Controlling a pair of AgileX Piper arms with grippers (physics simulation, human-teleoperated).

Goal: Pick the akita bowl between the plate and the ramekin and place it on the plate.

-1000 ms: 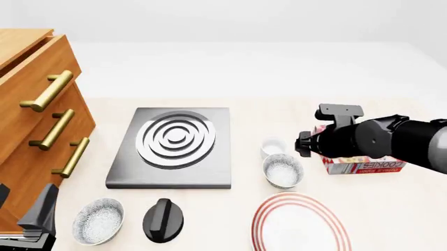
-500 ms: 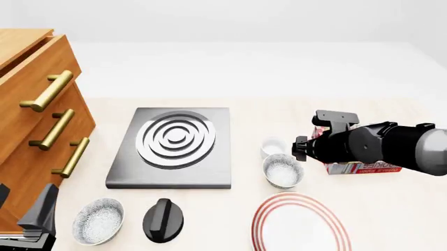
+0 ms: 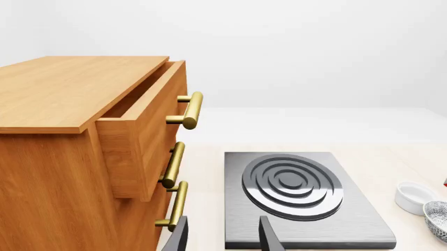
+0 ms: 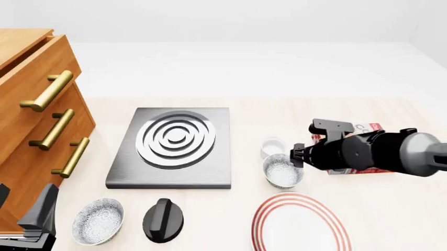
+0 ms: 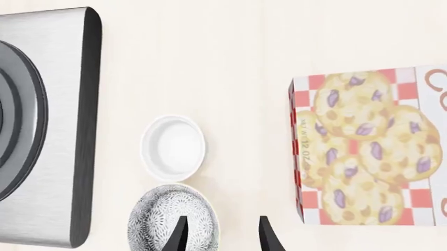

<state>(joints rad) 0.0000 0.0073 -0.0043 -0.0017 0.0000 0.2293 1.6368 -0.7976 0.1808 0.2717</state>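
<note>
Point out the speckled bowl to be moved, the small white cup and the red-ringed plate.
Speckled bowl (image 4: 282, 171), front view: its speckled inside.
Small white cup (image 5: 173, 148), right wrist view: its inner floor.
Plate (image 4: 293, 225), front view: bare white centre, inside the red rings.

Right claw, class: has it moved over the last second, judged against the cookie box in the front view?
Yes. The right claw has dropped lower and leftward past the cookie box, ending beside the akita bowl.

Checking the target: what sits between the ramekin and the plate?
In the front view, one akita bowl sits between ramekin and plate, nothing else.
</note>
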